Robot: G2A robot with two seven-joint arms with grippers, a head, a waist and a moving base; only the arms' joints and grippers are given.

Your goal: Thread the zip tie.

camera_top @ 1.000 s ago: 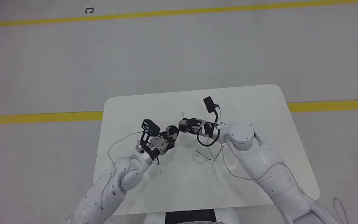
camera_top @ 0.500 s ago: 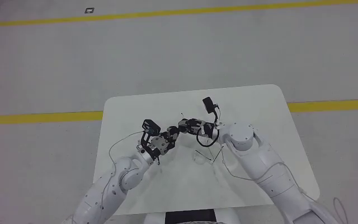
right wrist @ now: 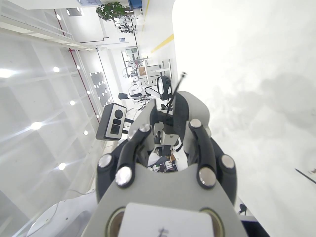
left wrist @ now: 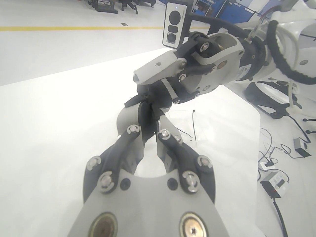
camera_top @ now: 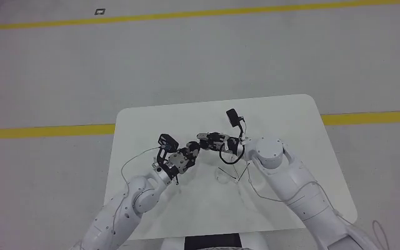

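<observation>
A thin black zip tie (right wrist: 178, 85) runs up between my right gripper's (right wrist: 165, 99) fingers, lying along one pad, its head poking past the tips. A narrow gap stays between those fingers. My left gripper (left wrist: 148, 110) is shut just under the right gripper (left wrist: 144, 85), its tips pressed on something black that I take for the same tie. Both grippers meet tip to tip above the middle of the white table (camera_top: 281, 125), left gripper (camera_top: 187, 152) and right gripper (camera_top: 199, 139).
Loose zip ties (camera_top: 226, 174) lie on the table near the right arm; one of them (left wrist: 194, 124) shows beyond the left fingers. The table's far half is bare white. Cables trail off the right arm.
The right gripper has opened slightly. The left arm has barely moved.
</observation>
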